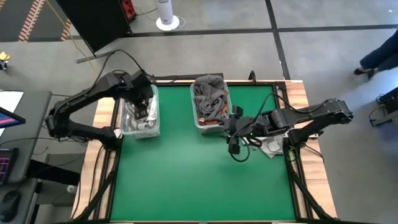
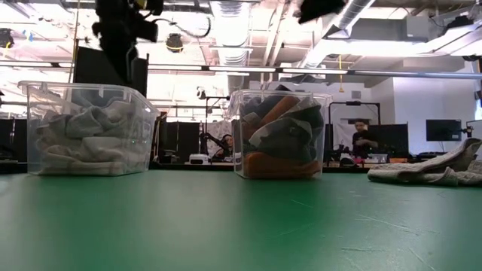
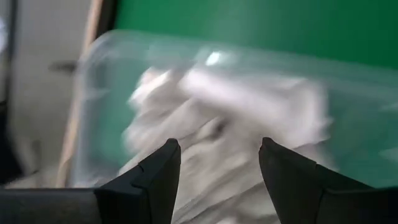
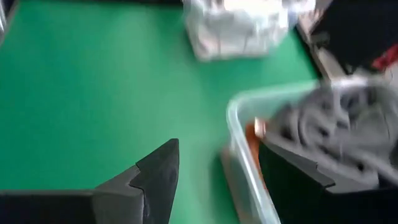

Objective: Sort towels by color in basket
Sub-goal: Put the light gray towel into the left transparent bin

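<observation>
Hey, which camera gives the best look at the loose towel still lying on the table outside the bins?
The low view: the loose towel lies crumpled on the green mat, unobstructed. In the high view the right arm partly covers it. Neither wrist view shows it.

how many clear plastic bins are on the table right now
2. The left bin holds pale towels, under the left gripper. The middle bin holds grey and orange towels, beside the right gripper. None seems hidden.
</observation>
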You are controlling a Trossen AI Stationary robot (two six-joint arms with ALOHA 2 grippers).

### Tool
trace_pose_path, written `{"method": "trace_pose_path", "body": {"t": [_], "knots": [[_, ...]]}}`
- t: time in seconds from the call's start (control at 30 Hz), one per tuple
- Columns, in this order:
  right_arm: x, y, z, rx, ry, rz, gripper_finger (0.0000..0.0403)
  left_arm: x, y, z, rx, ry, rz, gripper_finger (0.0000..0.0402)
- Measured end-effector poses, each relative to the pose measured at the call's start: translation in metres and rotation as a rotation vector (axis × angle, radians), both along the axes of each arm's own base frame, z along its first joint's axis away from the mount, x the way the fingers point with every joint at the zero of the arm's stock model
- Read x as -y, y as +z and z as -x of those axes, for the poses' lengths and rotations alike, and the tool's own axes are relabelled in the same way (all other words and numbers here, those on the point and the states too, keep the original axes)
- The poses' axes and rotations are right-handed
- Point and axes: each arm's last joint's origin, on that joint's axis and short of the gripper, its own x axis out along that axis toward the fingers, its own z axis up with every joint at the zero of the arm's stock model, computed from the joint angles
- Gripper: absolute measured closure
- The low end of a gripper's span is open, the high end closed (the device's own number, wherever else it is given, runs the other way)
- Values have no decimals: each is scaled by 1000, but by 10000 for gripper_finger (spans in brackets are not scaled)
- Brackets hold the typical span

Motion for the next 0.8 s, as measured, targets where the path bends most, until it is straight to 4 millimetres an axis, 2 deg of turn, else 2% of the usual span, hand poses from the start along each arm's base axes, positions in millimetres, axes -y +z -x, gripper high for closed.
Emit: {"method": "trace_pose_path", "body": {"t": [0.2,0.33,0.43,0.53,0.67,0.8], "knots": [[5,-14,21,-219,-88,-37,154,30,7,-25,160,-150,27,193],[10,-26,44,-440,-242,-80,154,55,11,-39,218,-254,-15,193],[13,-35,52,-581,-351,-78,154,70,15,-47,270,-303,-78,193],[18,-47,47,-678,-430,-77,154,78,18,-52,309,-324,-130,193],[36,-67,35,-837,-519,-98,165,85,21,-56,345,-354,-145,193],[53,-92,24,-915,-511,-160,184,92,21,-52,334,-370,-130,193]]}}
